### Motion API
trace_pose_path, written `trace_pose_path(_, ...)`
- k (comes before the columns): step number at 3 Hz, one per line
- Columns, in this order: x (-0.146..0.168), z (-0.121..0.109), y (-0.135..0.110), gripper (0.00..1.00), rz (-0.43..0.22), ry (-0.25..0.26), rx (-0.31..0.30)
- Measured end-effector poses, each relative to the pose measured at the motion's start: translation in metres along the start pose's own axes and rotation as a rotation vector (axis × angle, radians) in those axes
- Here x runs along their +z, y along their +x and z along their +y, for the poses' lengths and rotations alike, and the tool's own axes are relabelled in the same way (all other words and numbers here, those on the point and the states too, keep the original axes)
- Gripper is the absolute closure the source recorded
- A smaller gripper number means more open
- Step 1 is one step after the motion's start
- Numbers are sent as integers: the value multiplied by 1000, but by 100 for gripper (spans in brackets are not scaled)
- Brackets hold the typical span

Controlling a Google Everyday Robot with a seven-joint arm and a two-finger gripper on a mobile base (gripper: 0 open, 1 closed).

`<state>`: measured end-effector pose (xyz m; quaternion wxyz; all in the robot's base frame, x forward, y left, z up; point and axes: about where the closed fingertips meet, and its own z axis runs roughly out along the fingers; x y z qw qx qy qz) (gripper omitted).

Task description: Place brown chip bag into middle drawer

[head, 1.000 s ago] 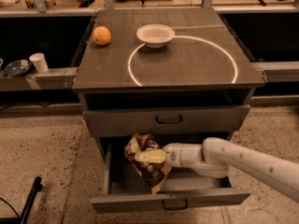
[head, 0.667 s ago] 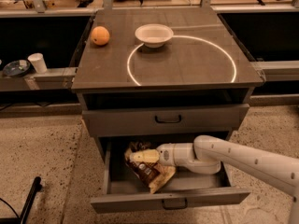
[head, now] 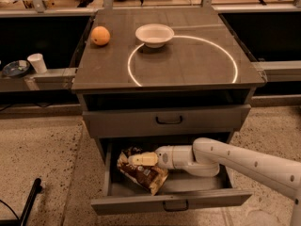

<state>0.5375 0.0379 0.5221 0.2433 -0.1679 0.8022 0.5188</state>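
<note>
The middle drawer (head: 211,199) is pulled open below the shut upper drawer (head: 141,121). The brown chip bag (head: 143,174) lies crinkled inside it, at the left side of the drawer, tilted towards the front. My gripper (head: 142,159) reaches into the drawer from the right on a white arm and sits on the bag's upper edge, open. The bag rests low in the drawer, at or near its floor.
An orange fruit (head: 100,36) and a white bowl (head: 154,34) stand on the cabinet top. A white cup (head: 36,62) and a dark dish (head: 15,68) sit on a ledge at left. A black bar (head: 30,201) leans at the bottom left on the speckled floor.
The bag went down and a little left, from standing more upright in the drawer to lying lower inside it. The arm reached further left into the drawer.
</note>
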Motion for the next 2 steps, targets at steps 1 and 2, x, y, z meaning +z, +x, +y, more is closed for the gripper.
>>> trace_pose_path(1, -30, 23, -4, 0, -56, 41, -104)
trace_pose_path(2, -80, 29, -2, 0, -141, 62, -142)
